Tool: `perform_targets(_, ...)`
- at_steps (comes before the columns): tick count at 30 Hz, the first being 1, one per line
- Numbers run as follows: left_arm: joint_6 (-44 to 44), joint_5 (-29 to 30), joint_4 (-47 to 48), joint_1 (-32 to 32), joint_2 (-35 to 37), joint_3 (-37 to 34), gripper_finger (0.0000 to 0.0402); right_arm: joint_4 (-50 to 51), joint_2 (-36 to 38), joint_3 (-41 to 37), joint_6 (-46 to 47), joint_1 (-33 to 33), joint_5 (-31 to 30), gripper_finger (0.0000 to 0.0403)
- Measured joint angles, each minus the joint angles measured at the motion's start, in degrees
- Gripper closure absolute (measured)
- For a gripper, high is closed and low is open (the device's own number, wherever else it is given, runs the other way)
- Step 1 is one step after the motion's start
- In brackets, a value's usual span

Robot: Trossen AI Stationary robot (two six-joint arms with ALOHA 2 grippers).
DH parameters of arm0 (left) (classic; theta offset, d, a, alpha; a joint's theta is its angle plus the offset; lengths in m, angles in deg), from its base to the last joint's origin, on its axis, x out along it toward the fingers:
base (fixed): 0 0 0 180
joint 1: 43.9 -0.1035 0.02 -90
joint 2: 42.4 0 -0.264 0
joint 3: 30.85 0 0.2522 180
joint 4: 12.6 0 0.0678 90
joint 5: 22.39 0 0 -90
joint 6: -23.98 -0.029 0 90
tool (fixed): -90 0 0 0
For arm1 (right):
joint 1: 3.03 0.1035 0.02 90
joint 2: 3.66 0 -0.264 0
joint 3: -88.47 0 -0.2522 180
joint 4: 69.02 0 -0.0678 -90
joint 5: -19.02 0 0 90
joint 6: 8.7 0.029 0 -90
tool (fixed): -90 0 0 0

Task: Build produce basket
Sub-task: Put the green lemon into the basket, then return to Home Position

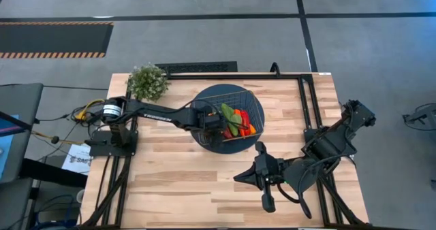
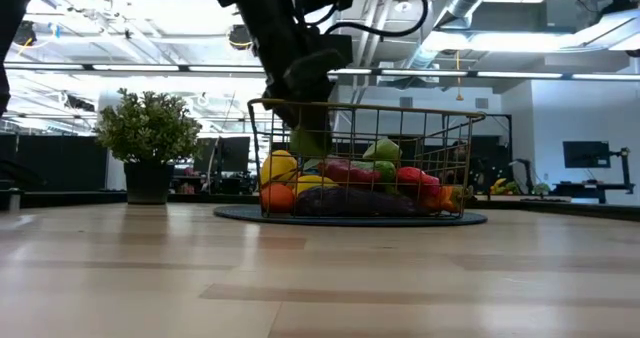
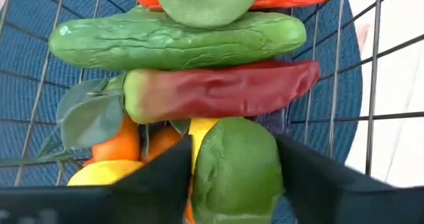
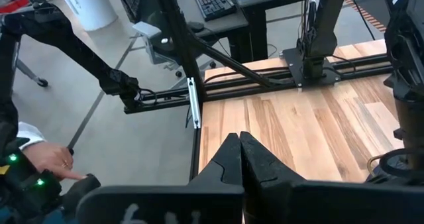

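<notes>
The wire basket [image 1: 255, 107] [image 2: 360, 106] stands on a dark blue round disc [image 1: 204, 140] at the table's far middle. In it lie a cucumber [image 3: 179, 38], a red pepper [image 3: 218, 88], tangerines [image 3: 119, 144], a lemon [image 3: 99, 174] and other produce [image 2: 350, 183]. My left gripper [image 1: 219, 124] [image 3: 235, 164] reaches down into the basket with a green lime [image 3: 235, 164] [image 2: 310, 143] between its fingers. My right gripper [image 1: 238, 177] [image 4: 240, 138] hangs shut with nothing in it, high over the table's near right part. My left gripper has the lime's two opposite sides [image 3: 202, 171] between its two fingers [image 3: 165, 177], which slant down from above and from the table's left. The lime sits below the basket's rim, just above the pile of produce; whether it rests on the pile cannot be seen.
A bushy potted plant [image 1: 147, 82] [image 2: 148, 128] stands at the far left corner. Black frame rails [image 1: 303, 114] run along the table's left and right sides. Bare wood lies in the near half. A person's hand [image 4: 50, 161] shows beyond the table.
</notes>
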Motion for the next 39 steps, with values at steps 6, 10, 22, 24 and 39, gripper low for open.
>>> perform_targets(6,2.31,-0.31,2.22,0.0,-0.03,2.43,0.006,0.4,0.0,0.0,-0.01,0.0,0.01,0.0401)
perform_targets(10,3.24,0.24,3.93,-0.04,-0.03,5.03,0.0011,1.79,0.0,0.0,0.32,0.0,-0.02,0.0401)
perform_targets(22,15.23,24.25,32.32,12.84,5.25,17.09,0.0063,48.8,3.77,0.0,40.19,2.34,-16.52,0.0402)
perform_targets(24,22.21,28.83,39.26,16.44,6.69,17.09,0.0076,56.22,3.73,-0.55,51.41,3.09,-15.94,0.0402)
perform_targets(39,62.35,32.1,54.31,32.93,9.0,8.85,0.0188,40.83,4.17,-25.2,67.08,4.42,-8.21,0.0402)
